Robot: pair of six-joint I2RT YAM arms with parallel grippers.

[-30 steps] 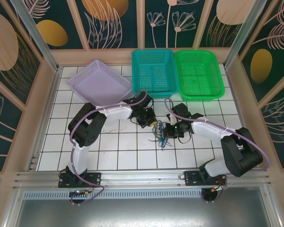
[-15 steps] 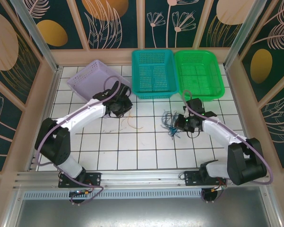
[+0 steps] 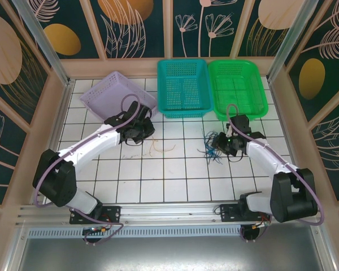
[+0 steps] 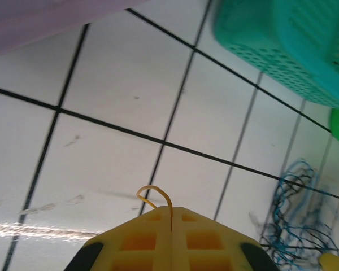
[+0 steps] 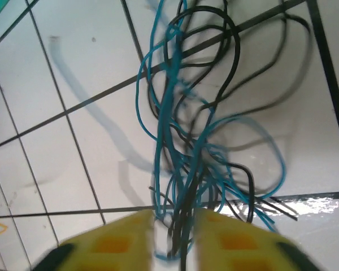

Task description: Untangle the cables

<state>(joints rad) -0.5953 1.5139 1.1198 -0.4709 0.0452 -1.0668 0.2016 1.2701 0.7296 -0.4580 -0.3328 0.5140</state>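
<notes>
My left gripper (image 3: 138, 130) sits just in front of the lilac basket (image 3: 117, 97) and is shut on a thin pale-yellow cable (image 4: 153, 193) that loops out of its fingertips (image 4: 171, 210). More of the pale cables (image 3: 165, 149) trail across the tiles to its right. A tangle of blue and black cables (image 3: 210, 148) lies in front of the green basket (image 3: 237, 87). My right gripper (image 3: 222, 144) is at that tangle. Its jaws (image 5: 174, 228) stand apart with the blue and black strands (image 5: 183, 130) running through the gap.
A teal basket (image 3: 183, 84) stands between the lilac and green ones at the back. The blue tangle (image 4: 296, 220) is at the lower right of the left wrist view. White tiled floor lies between the two arms, and frame walls close in the sides.
The left arm swung left, drawing the pale cable out of the tangle. The right gripper carried the blue-black bundle right and back, and its jaws have just parted.
</notes>
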